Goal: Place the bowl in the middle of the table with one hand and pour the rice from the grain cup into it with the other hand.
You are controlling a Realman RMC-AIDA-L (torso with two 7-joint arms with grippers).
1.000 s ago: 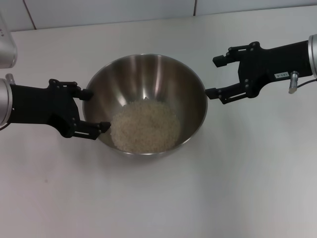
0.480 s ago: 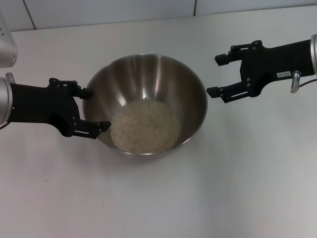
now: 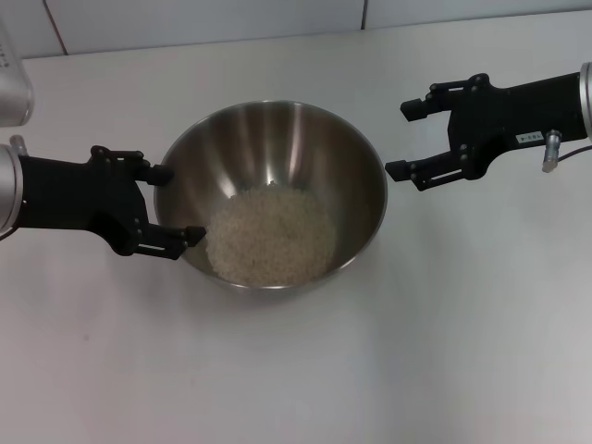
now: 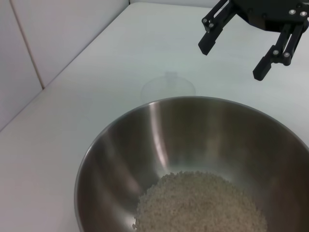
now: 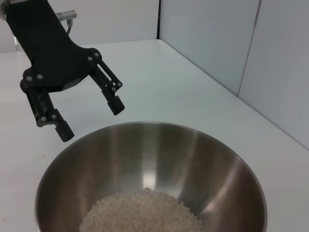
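Currently, the left gripper sits just beside the bowl's left wall, fingers spread and holding nothing. The bowl stands mid-surface with the rice piled inside. The right gripper, fingers released and empty, hovers near the bowl's right rim. The grain cup appears faintly beyond the bowl, nearer the right gripper.

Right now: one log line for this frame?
bowl: mid-table | rice: in bowl | left gripper: open, at rim | right gripper: open, clear of bowl
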